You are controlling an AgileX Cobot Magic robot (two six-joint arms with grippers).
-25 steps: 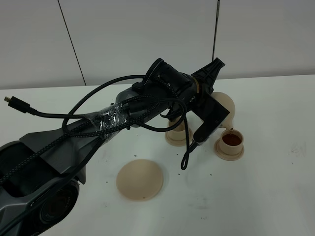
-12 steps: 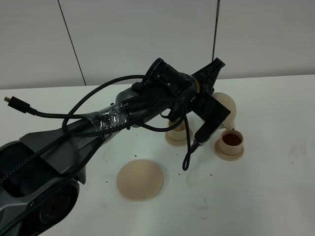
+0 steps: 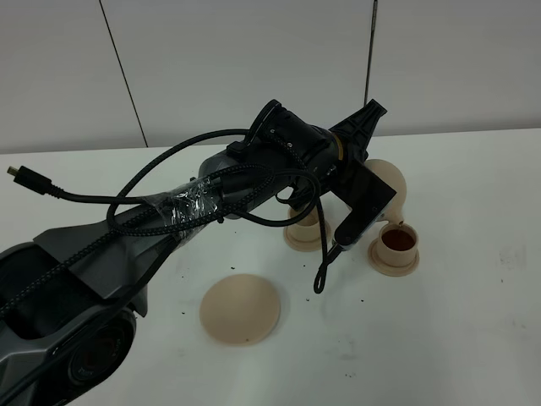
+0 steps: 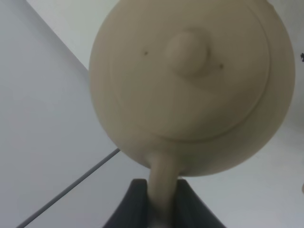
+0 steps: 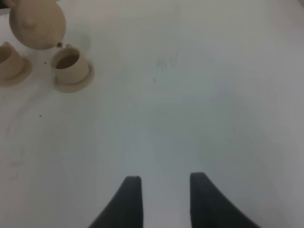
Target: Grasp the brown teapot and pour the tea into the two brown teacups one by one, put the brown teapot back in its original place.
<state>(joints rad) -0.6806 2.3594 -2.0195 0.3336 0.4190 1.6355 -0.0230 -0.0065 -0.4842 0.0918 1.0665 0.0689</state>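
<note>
The left tool (image 4: pixel 161 202) is pouring tea from the brown teapot (image 3: pixel 394 182) into one teacup (image 3: pixel 397 243).
The tool is squeezing the teapot's handle, its spout tipping just above that teacup, which is already holding tea; next, I think, it is needing to level the pot and shift to the other teacup (image 5: pixel 9 64) beside it; the right tool (image 5: pixel 161 190) is hanging with its fingers apart, empty.

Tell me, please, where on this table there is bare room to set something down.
The table is bare to the right of the filled cup, and in front of both cups, right of the large saucer. It is crowded around the cups: the teapot hangs over the filled one, and the left arm covers most of the second cup.
</note>
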